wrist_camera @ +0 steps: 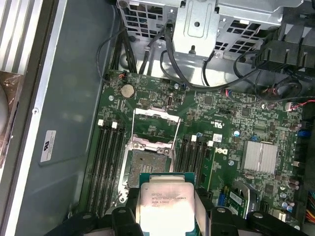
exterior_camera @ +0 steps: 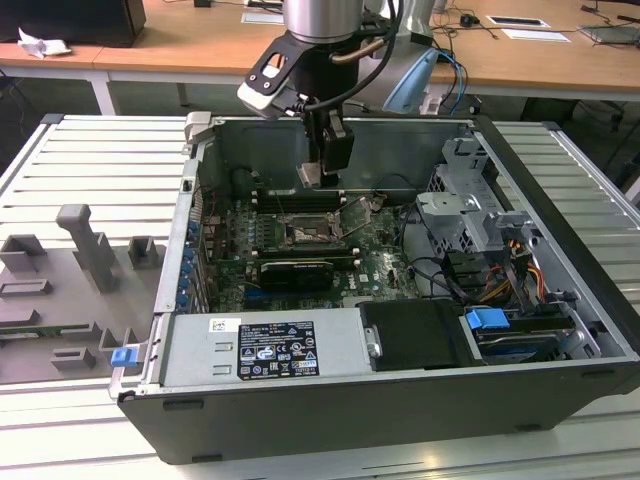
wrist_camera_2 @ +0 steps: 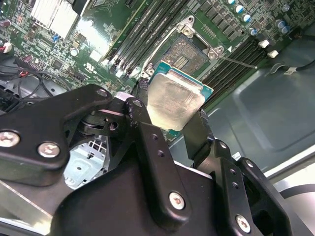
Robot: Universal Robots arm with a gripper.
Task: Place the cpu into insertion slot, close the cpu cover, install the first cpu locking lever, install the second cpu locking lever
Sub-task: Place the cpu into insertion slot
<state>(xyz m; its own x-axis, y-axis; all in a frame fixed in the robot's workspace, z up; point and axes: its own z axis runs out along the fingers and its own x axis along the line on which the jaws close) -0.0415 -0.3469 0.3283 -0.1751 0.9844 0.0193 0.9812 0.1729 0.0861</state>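
Your arm points straight down into the case (exterior_camera: pixel 330 430) — gripper (exterior_camera: pixel 322 172) clamped on the cpu (wrist_camera_2: pixel 174 101), hovering above the open insertion slot (wrist_camera: pixel 146 168), cpu cover (wrist_camera: pixel 152 114) raised.

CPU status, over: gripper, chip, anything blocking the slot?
Gripper shut on cpu, held above the board, not yet seated. Slot bare, cover raised. Nothing seen across the slot.

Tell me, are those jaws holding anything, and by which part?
Yes: the jaws pinch the small square chip by two opposite side edges.
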